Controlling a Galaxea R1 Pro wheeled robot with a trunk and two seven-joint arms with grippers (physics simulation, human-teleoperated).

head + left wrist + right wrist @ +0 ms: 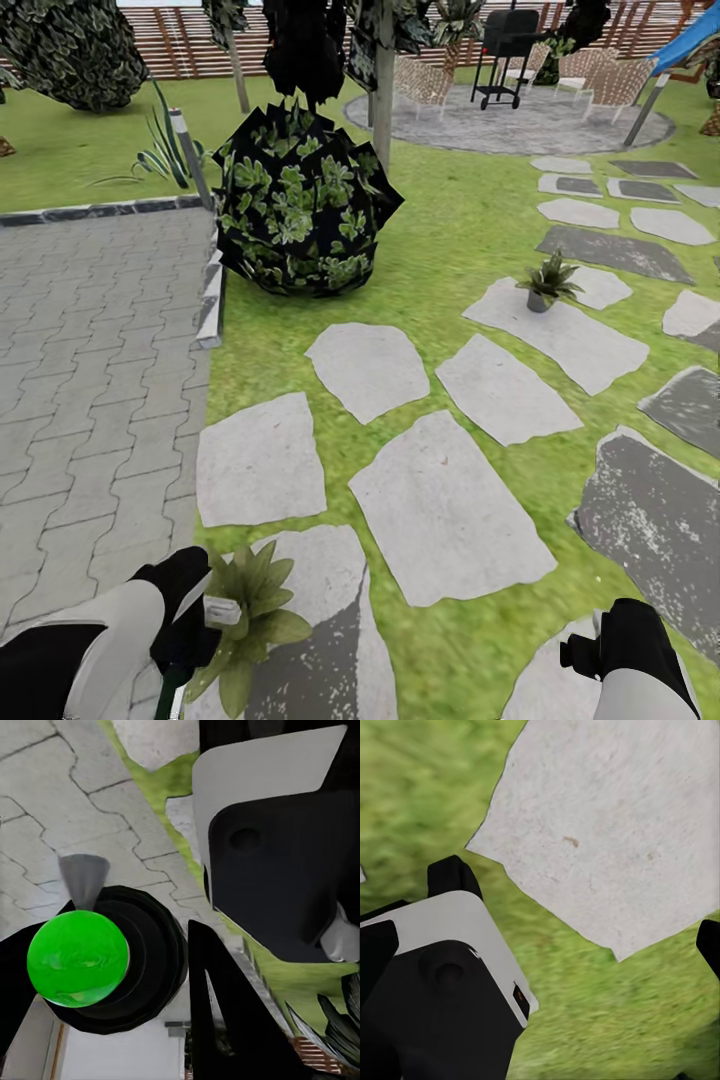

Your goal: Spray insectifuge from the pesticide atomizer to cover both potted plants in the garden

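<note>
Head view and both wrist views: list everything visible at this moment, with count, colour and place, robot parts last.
potted plants: two, olive-green in grey pots; one on a stepping stone at right, one by the left gripper
pesticide atomizer: one, pale trigger head showing, at the left gripper
stepping stones: many, light and dark grey, across the lawn
lawn: green, centre and right
paving: grey, left
round bush: one, dark with green leaves, centre
fence: brown slats, far back
grill: one, black, on the far round patio
chairs: several, pale wicker, around the patio
left gripper: black and white, lower left, at the atomizer; grip unclear
right gripper: black and white, fingers apart, empty, over grass
</note>
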